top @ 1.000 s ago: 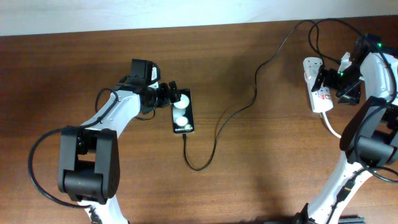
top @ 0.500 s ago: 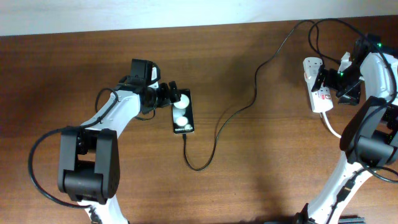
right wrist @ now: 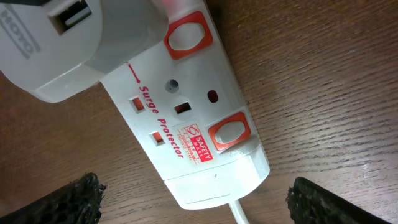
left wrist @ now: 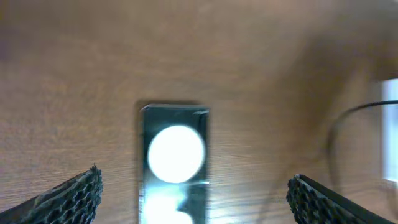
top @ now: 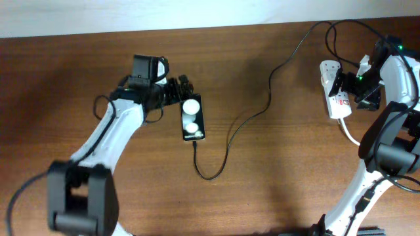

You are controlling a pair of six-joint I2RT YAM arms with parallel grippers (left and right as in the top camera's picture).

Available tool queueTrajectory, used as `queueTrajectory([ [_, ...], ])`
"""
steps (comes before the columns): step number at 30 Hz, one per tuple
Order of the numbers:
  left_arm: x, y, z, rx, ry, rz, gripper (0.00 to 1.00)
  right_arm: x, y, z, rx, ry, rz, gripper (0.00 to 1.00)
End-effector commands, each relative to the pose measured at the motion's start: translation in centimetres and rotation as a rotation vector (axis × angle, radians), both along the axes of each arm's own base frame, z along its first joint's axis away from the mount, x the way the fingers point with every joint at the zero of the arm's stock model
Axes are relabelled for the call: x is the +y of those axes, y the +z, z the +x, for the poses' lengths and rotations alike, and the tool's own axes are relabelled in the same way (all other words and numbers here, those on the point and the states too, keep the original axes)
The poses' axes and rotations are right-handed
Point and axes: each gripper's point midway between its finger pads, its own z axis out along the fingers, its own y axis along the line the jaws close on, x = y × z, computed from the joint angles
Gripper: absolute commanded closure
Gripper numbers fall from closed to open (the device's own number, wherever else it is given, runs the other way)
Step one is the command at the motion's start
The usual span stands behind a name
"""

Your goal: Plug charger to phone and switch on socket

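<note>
The phone [top: 192,118] lies flat at the table's middle left, and its two white spots show in the left wrist view [left wrist: 175,163]. My left gripper [top: 182,87] is open and empty, just off the phone's far end, and its fingers [left wrist: 194,176] stand wide on either side of the phone. The charger's thin black cable [top: 227,141] runs from the phone's near end to the socket. The socket [top: 335,95] lies at the far right. My right gripper [top: 352,85] is open over it, and its fingers [right wrist: 194,182] straddle the rounded cord end [right wrist: 211,174].
A white adapter plug [right wrist: 68,43] sits in the strip's middle outlet. Two red switches [right wrist: 231,132] [right wrist: 185,38] show on the strip. The thick white cord [top: 348,132] leaves the strip toward the right arm's base. A white wall edge runs along the table's back.
My left arm has lifted from the phone's far end, with its wrist shifted up and to the left. The right arm, phone and cable have not moved.
</note>
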Motion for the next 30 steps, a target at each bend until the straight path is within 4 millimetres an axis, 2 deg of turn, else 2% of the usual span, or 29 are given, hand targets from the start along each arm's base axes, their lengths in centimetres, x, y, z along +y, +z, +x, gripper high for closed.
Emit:
queueTrajectory([
  [1, 0.2, 5.9, -0.3, -0.135, 0.001, -0.019, 0.01, -0.4, 0.3, 0.3, -0.010, 0.000, -0.018, 0.01],
  [3, 0.2, 8.2, -0.7, -0.188, 0.001, -0.030, 0.01, -0.4, 0.3, 0.4, -0.010, 0.000, -0.018, 0.01],
  [5, 0.3, 9.3, -0.9, -0.212, 0.000, -0.034, 0.01, -0.4, 0.3, 0.4, -0.010, 0.000, -0.018, 0.01],
  [7, 3.0, 9.3, -0.1, -0.245, 0.109, 0.093, 0.01, -0.4, 0.3, 0.4, -0.010, 0.000, -0.018, 0.01],
  [11, 3.2, 9.2, -0.2, -0.241, 0.114, 0.100, 0.01, -0.4, 0.3, 0.4, -0.010, 0.000, -0.018, 0.01],
  [16, 3.5, 6.6, -1.5, -0.184, 0.068, 0.162, 0.01, -0.4, 0.3, 0.4, -0.010, 0.000, -0.018, 0.01],
  [19, 3.5, 3.9, -2.3, -0.161, 0.062, 0.169, 0.01, -0.4, 0.3, 0.4, -0.010, 0.000, -0.018, 0.01],
  [24, 4.1, -1.8, -5.3, -0.122, -0.066, 0.269, 0.01, -0.4, 0.3, 0.4, -0.010, 0.000, -0.018, 0.01],
  [30, 4.7, -3.3, -7.5, -0.234, -0.075, 0.269, 0.01, -0.4, 0.3, 0.4, -0.010, 0.000, -0.018, 0.01],
])
